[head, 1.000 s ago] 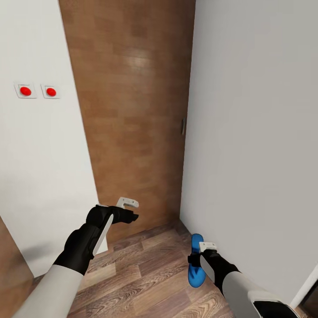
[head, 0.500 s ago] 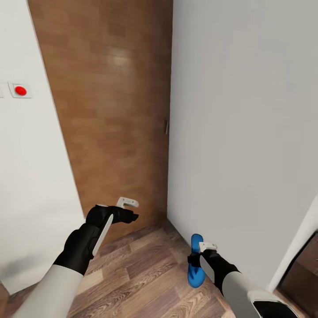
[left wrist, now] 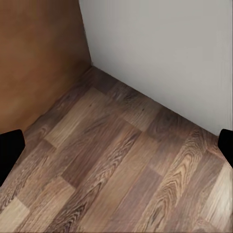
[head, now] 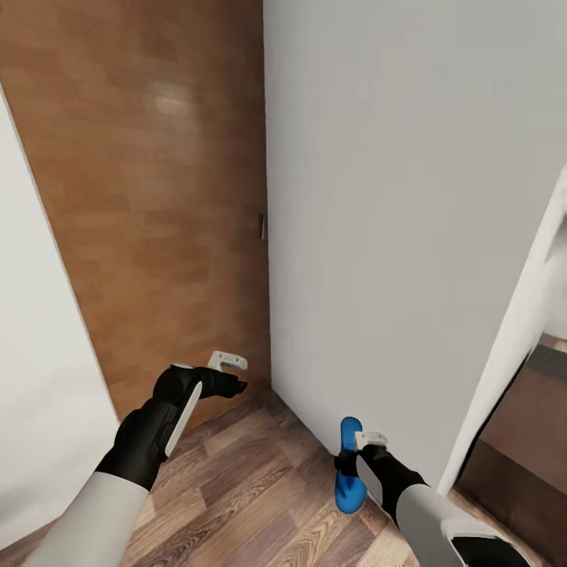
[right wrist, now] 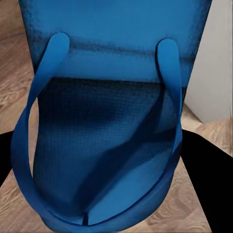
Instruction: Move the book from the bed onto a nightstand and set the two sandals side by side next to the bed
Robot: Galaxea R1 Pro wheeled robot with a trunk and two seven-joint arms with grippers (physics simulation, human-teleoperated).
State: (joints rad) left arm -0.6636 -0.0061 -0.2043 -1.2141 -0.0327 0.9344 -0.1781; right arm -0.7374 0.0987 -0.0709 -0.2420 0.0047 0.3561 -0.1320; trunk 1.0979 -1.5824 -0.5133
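One bright blue sandal (head: 348, 466) hangs in the air low at the right of the head view, with my right gripper (head: 346, 459) shut on it. Up close in the right wrist view, the sandal (right wrist: 104, 121) shows its sole and thin blue straps between my black fingers. My left gripper (head: 236, 376) is held out over the wood floor, open and with nothing in it; its dark fingertips (left wrist: 9, 150) sit wide apart at the edges of the left wrist view. The book, the bed and the nightstand are out of view.
A brown wooden door (head: 150, 205) stands straight ahead, with a white wall (head: 409, 220) close on the right and another white wall (head: 31, 409) at the left. A white frame edge (head: 512, 339) and a dark brown object lie at the far right. Wood-plank floor (left wrist: 116, 165) runs below.
The whole view has swung to the right: the door and walls slid left, the red wall switches left the picture, and the dark brown object at the right came further into view. Both arms kept their pose.
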